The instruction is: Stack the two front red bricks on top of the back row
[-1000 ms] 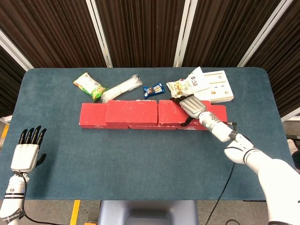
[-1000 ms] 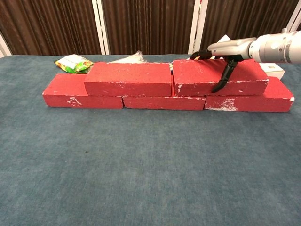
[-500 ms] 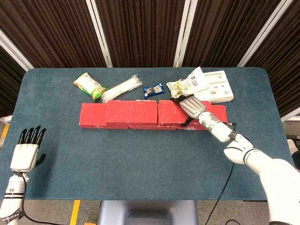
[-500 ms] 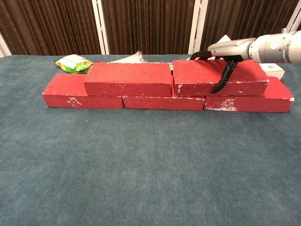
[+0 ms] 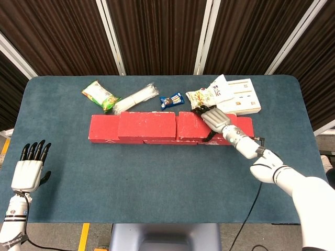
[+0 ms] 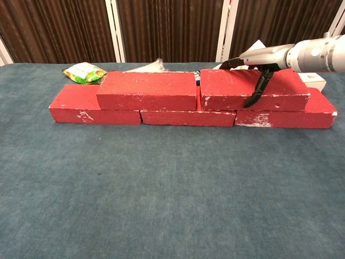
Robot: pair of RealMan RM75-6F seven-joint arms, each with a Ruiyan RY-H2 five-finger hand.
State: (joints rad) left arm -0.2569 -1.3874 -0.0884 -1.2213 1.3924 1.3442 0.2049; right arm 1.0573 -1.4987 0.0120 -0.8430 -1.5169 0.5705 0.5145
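A: Where are the bricks, and what is gripped?

B: Both upper bricks are seen lying on the back row (image 6: 188, 117). The left brick (image 6: 146, 90) is set across the left and middle bricks below. The right brick (image 6: 253, 90) is still clasped by the right robot hand (image 6: 253, 70): the palm is laid over its top and the thumb (image 6: 257, 90) is hooked down its front face.

A: And the other hand?

B: The left robot hand (image 5: 29, 170) is held spread and empty at the near left corner of the desk (image 5: 157, 178), well apart from everything.

A: What could be upset from here?

B: The right brick could be dragged as the hand is withdrawn, if the thumb is not opened first. It could then be pulled forward off the row, or knocked against the left brick, from which it is parted by only a thin gap.

A: Anything behind it?

B: Snack packets (image 5: 201, 95) and a white box (image 5: 245, 97) are lying just behind the row. They could be swept aside if the hand is lifted backward. Whether the back fingers are touching them cannot be told; they are hidden, possibly curled over the far edge.
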